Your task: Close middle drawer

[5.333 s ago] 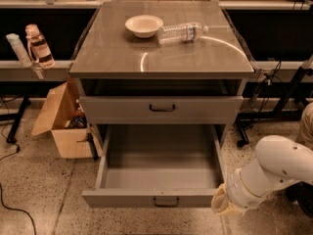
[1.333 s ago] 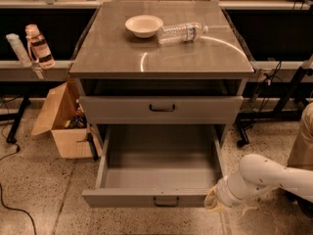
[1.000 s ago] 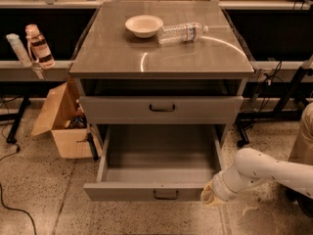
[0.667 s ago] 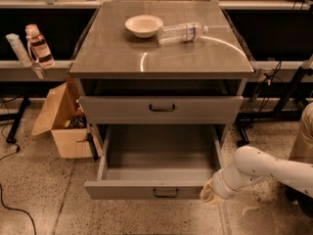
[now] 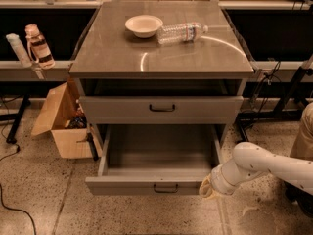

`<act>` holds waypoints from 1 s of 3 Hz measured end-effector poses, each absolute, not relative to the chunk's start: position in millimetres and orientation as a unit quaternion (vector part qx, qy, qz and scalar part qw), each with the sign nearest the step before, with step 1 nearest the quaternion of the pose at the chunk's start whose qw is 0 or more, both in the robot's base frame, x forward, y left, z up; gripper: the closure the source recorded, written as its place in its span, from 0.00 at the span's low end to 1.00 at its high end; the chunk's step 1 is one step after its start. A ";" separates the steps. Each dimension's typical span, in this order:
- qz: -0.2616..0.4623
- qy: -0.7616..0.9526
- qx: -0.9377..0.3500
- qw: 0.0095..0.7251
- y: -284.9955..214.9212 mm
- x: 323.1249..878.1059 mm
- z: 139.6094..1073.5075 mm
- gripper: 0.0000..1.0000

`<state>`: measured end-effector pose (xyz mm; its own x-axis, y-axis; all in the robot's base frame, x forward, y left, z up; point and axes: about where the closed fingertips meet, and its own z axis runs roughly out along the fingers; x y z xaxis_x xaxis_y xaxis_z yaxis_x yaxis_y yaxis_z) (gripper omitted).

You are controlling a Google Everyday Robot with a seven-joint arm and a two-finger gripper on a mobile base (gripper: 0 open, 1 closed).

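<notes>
Grey metal middle drawer [image 5: 151, 186] open, gripper [image 5: 209, 189] at its front right corner.
Gripper sits low by the right end of the drawer front, touching it and pushing it in. Grip state: can't tell. Drawer is pulled well out and empty, under the closed top drawer [image 5: 161, 109]. Two pull handles show. Further back, on the cabinet top [image 5: 122, 53]: one bowl [image 5: 144, 25], one plastic bottle [image 5: 182, 33] on its side.

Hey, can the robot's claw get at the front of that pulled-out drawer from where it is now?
Probably yes. The claw sits low at the right end of the front of the middle drawer, and nothing stands between them.
</notes>
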<state>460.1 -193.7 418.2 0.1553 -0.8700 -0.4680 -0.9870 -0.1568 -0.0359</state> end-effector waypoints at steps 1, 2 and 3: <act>0.169 0.626 -0.741 0.173 -195.5 469.2 420.0 1.00; 0.148 0.633 -0.741 0.171 -198.5 516.9 434.4 1.00; 0.148 0.633 -0.741 0.171 -198.4 516.9 434.3 1.00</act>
<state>516.9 -198.4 434.3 0.1558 -0.8864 -0.4358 -0.9878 -0.1408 -0.0667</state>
